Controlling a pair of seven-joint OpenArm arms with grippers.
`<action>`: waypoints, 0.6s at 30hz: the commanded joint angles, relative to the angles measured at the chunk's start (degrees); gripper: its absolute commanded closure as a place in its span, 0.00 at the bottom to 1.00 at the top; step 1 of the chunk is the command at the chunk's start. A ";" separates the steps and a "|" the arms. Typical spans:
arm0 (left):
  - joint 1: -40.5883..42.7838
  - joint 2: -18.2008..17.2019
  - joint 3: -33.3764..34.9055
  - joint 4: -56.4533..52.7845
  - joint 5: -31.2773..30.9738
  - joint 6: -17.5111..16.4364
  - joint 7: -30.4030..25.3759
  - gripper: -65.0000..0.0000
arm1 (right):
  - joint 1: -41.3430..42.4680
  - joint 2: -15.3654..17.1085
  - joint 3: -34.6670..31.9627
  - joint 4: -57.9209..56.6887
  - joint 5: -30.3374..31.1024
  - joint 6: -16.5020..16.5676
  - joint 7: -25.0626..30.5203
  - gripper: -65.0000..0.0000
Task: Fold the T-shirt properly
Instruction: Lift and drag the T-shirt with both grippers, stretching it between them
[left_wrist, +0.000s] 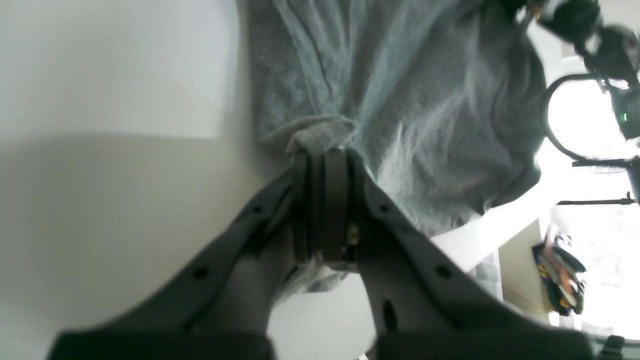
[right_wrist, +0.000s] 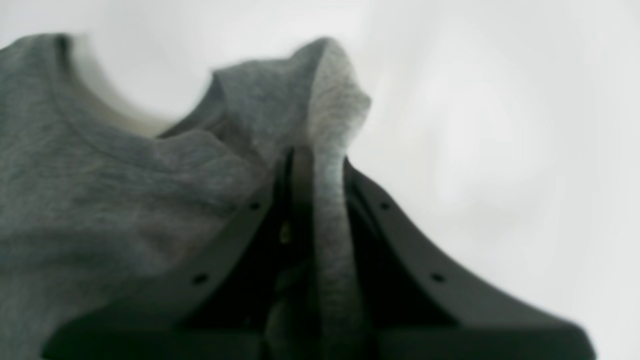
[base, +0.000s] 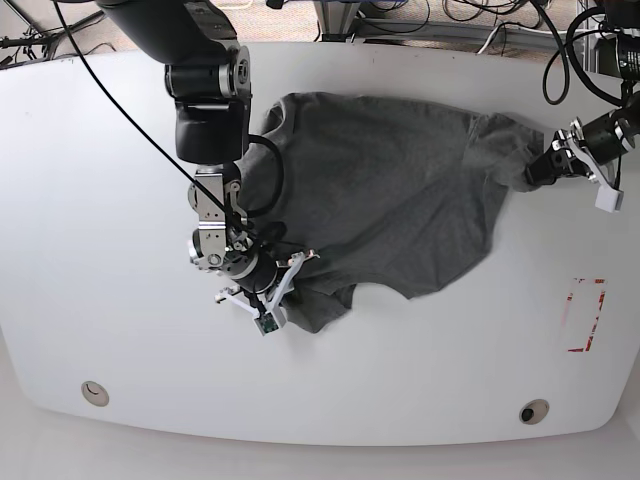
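The dark grey T-shirt (base: 380, 190) lies spread and wrinkled across the middle of the white table (base: 100, 200). Its neckline (right_wrist: 90, 130) faces the front edge. My right gripper (base: 297, 268), on the left in the base view, is shut on a fold of the shirt's shoulder beside the neckline. In the right wrist view the cloth runs up between the pads of the right gripper (right_wrist: 312, 155). My left gripper (base: 535, 168) is shut on a bunched edge at the T-shirt's (left_wrist: 400, 90) far right end, with the fold pinched at the tips of the left gripper (left_wrist: 322, 152).
A red rectangle outline (base: 585, 315) is marked on the table at the front right. Two round fittings (base: 94, 392) (base: 533, 411) sit near the front edge. Cables (base: 440, 15) lie beyond the back edge.
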 joint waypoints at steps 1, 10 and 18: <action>-1.84 -1.40 -0.66 0.97 -1.43 -0.42 -0.95 1.00 | -0.58 -0.05 0.07 10.32 0.99 0.40 -1.51 1.00; -8.16 -1.48 -0.66 0.97 -1.43 -0.42 -0.95 1.00 | -7.09 0.12 0.07 35.82 0.99 0.58 -12.58 1.00; -14.67 -1.84 -0.66 0.97 -1.43 -0.42 -0.86 1.00 | -5.15 2.32 -1.69 47.25 1.07 0.66 -18.03 1.00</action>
